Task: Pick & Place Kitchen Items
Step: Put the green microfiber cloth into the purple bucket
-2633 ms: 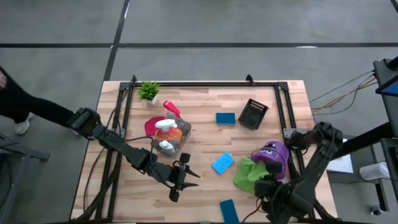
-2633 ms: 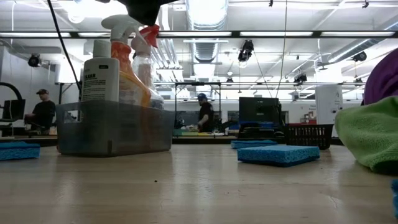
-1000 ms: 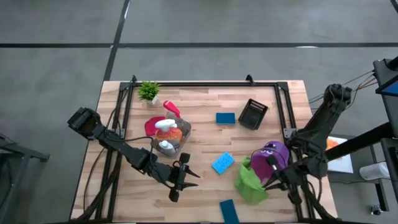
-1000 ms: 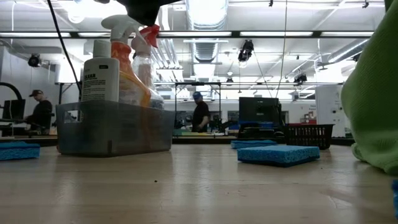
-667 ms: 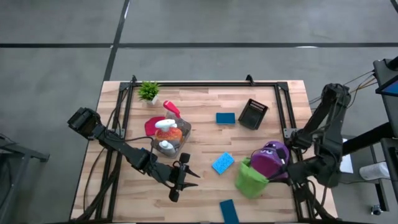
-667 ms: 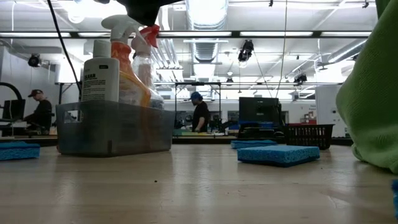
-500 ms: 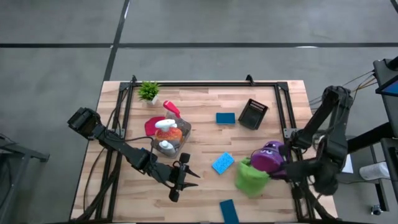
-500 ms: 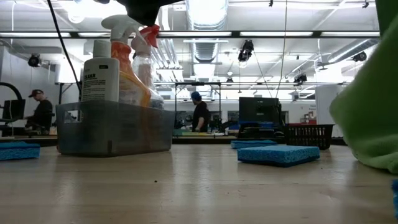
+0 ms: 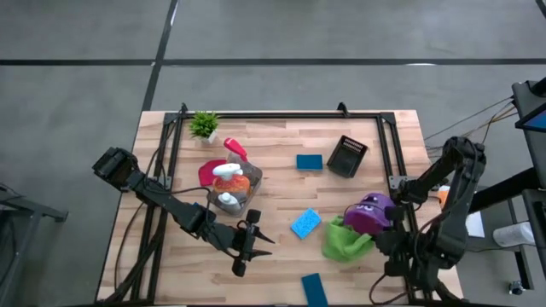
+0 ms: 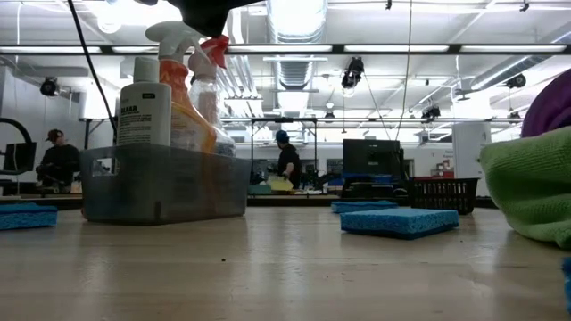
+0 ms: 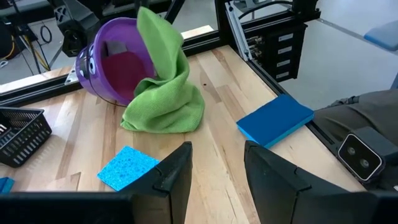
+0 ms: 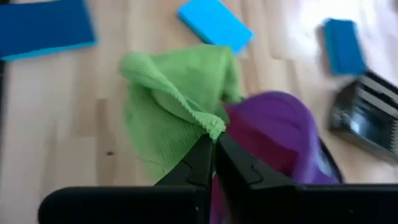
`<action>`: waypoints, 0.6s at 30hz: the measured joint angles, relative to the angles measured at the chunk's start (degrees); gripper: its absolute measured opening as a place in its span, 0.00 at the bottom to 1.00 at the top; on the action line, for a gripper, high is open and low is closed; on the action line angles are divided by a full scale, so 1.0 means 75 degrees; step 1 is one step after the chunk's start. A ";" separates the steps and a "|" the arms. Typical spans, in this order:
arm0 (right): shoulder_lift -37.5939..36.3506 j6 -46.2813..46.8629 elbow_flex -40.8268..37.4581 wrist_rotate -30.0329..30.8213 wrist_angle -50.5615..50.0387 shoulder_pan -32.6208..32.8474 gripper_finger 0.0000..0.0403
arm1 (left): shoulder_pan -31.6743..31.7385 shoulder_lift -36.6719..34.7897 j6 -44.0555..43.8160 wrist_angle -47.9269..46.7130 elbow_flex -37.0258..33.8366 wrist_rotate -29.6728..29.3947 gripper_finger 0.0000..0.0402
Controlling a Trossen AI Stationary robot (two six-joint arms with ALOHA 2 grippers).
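The right gripper (image 12: 214,144) has its fingers (image 12: 200,163) pressed together on a corner of the green cloth (image 9: 345,241), which hangs forward from the tips and drapes from the mouth of the tipped purple bowl (image 9: 368,211) onto the bench (image 9: 281,136). A light blue sponge (image 9: 305,223) lies beyond the cloth. The left gripper (image 11: 216,163) hovers mid-bench, its fingers parted and empty, the cloth well ahead of them.
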 joint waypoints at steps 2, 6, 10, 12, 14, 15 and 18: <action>0.0280 0.0550 0.0234 0.0000 -0.0634 -0.0003 0.04 | 0.0000 0.0000 -0.0013 0.0003 0.0000 0.0000 0.37; 0.0820 0.1520 0.0702 -0.0201 -0.1877 -0.0010 0.04 | 0.0000 0.0000 -0.0020 0.0003 0.0000 0.0000 0.37; 0.1016 0.1421 0.0858 -0.0505 -0.1827 -0.0217 0.05 | 0.0003 0.0000 -0.0017 0.0003 0.0000 0.0000 0.37; 0.1083 0.1383 0.0895 -0.0714 -0.1797 -0.0375 0.05 | 0.0003 0.0000 -0.0017 0.0009 0.0000 0.0000 0.37; 0.1167 0.1301 0.0884 -0.0796 -0.1791 -0.0497 0.05 | 0.0003 0.0000 -0.0017 0.0020 0.0000 0.0000 0.37; 0.1183 0.1208 0.0884 -0.0801 -0.1793 -0.0550 0.06 | 0.0003 0.0000 -0.0017 0.0020 0.0000 0.0000 0.37; 0.1254 0.1031 0.0884 -0.0807 -0.1801 -0.0722 0.13 | 0.0003 0.0000 -0.0017 0.0006 0.0000 0.0000 0.37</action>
